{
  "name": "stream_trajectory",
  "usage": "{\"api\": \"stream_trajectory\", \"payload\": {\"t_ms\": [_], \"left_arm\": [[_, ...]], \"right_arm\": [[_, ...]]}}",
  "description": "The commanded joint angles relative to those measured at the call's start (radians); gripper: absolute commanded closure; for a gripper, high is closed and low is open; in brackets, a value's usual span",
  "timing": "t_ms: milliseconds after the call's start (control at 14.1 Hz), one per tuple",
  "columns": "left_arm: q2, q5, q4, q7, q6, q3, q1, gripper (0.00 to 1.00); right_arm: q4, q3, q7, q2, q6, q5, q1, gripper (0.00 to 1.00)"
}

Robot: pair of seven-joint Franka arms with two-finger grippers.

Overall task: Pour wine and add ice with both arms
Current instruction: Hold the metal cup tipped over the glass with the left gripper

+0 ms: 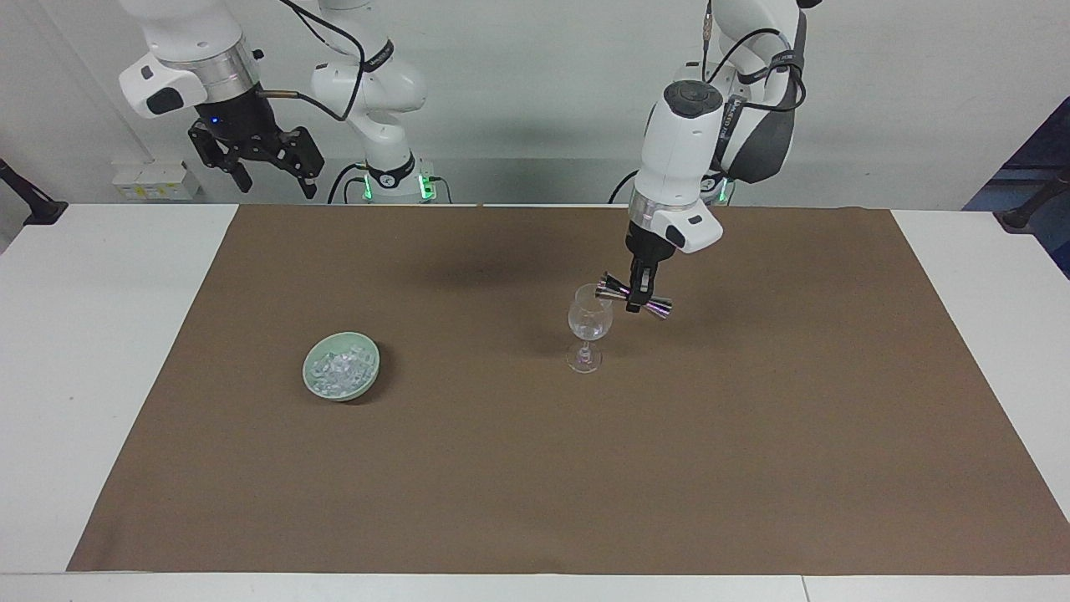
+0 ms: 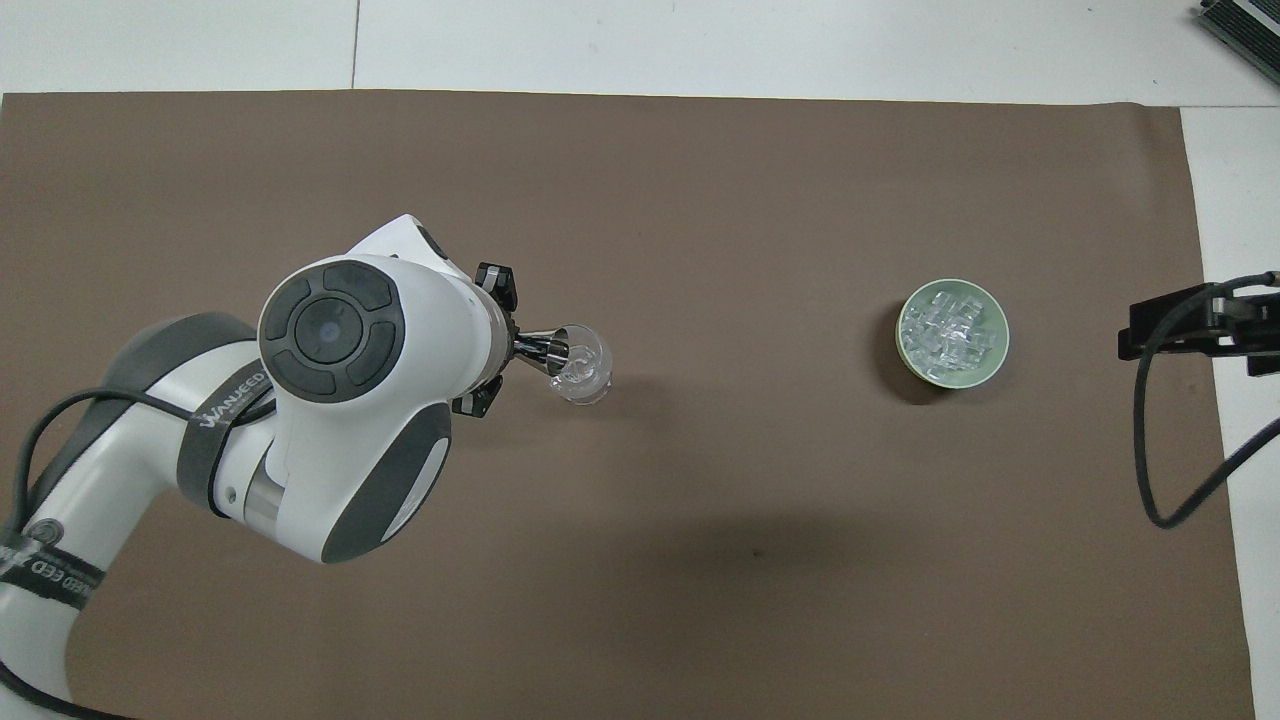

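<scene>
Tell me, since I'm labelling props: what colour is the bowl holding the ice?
Pale green bowl; clearest in the overhead view.
</scene>
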Motion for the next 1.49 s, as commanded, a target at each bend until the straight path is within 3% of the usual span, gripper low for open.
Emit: {"api": "stream_trajectory", "payload": {"t_ms": [0,1417], "left_arm": [[0.022,0.044,0.041,-0.029,-0.032,0.017,-0.035,1.0],[0.038,0.149,0.073,-0.036,-0.063,0.018,-0.06,1.0]], "right_arm": [[-0.025,-0.007,0.008,-0.02,0.016,0.023,0.0,0.0],[-0.025,0.001,0.003,-0.02,0.015,0.023,0.001,0.0]]}}
